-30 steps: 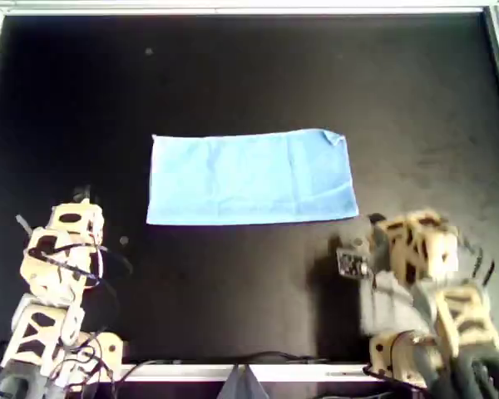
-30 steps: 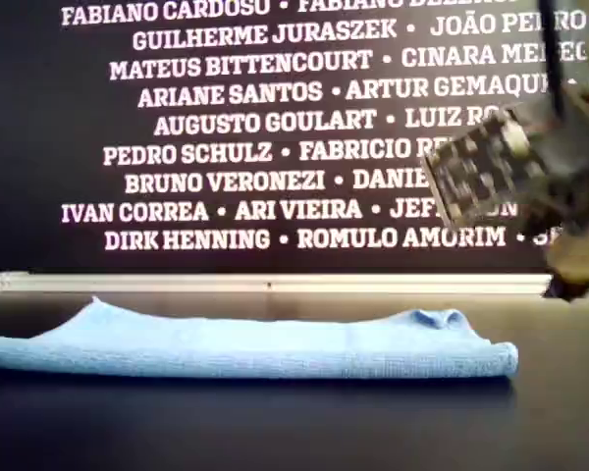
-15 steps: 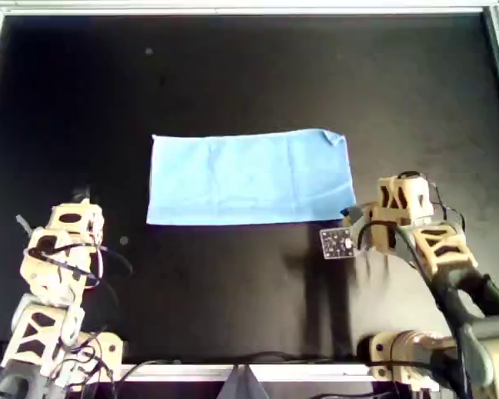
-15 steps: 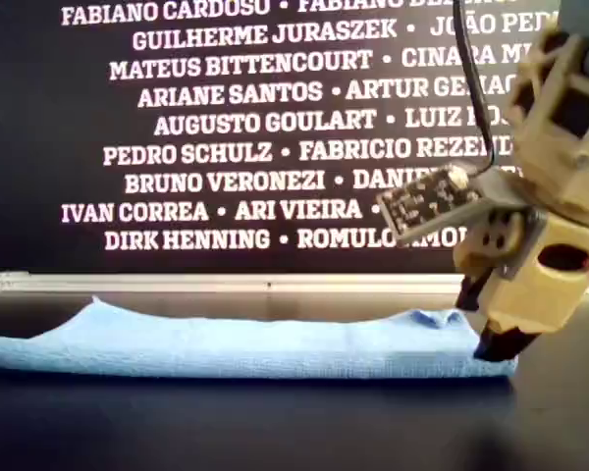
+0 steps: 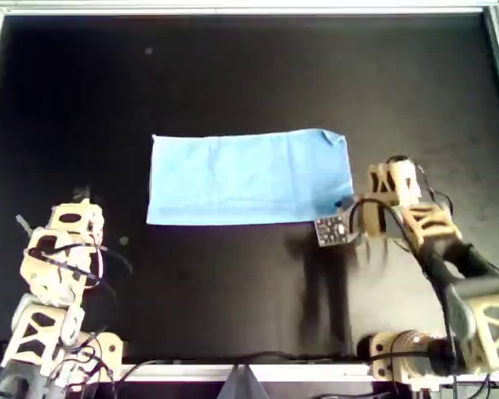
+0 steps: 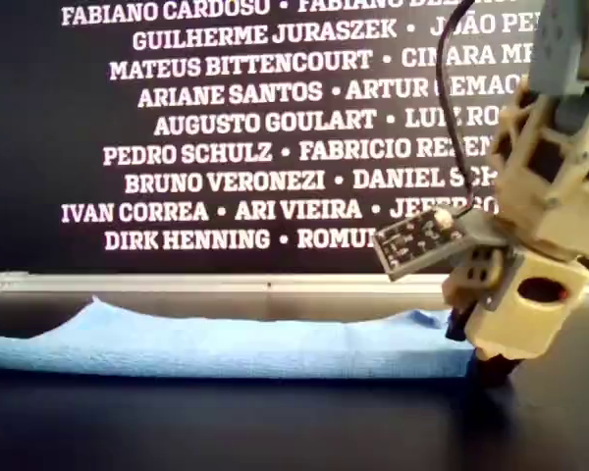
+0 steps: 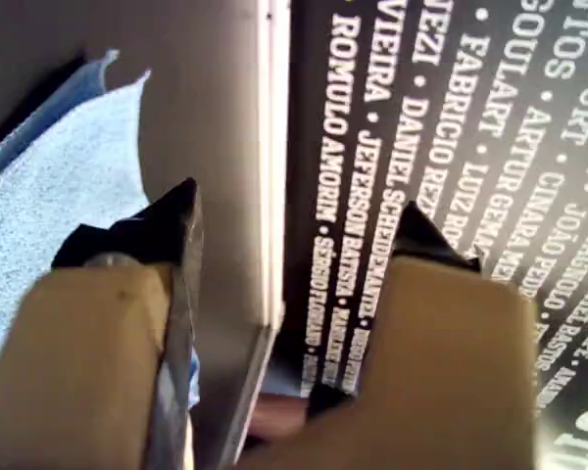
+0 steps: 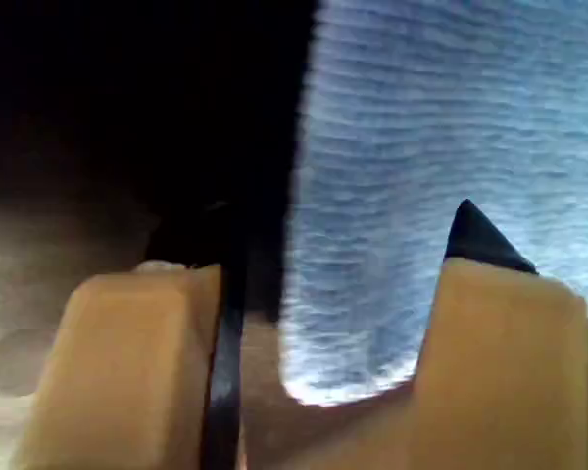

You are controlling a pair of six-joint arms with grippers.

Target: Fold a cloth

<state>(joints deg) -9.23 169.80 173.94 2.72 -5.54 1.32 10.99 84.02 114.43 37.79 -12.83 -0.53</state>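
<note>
The light-blue cloth (image 5: 249, 177) lies folded into a flat rectangle in the middle of the black table, long side across the overhead view. It also shows in the exterior view (image 6: 255, 343). My second gripper (image 5: 347, 208) is open and low at the cloth's near right corner in the overhead view. In the second wrist view its jaws (image 8: 341, 225) straddle the cloth's edge (image 8: 421, 147), one finger over the fabric and one over the bare table. My first gripper (image 7: 296, 201) is open and empty; its arm (image 5: 62, 249) rests at the overhead view's lower left, away from the cloth (image 7: 59, 186).
A metal rail (image 5: 249, 8) frames the black table (image 5: 233, 75). A black wall with white names (image 6: 255, 118) stands behind it. A small circuit board (image 5: 333, 230) sticks out from my second arm's wrist.
My second arm has swung from the table's front right up to the cloth's near right corner and come down low beside it. The cloth and my first arm have not moved.
</note>
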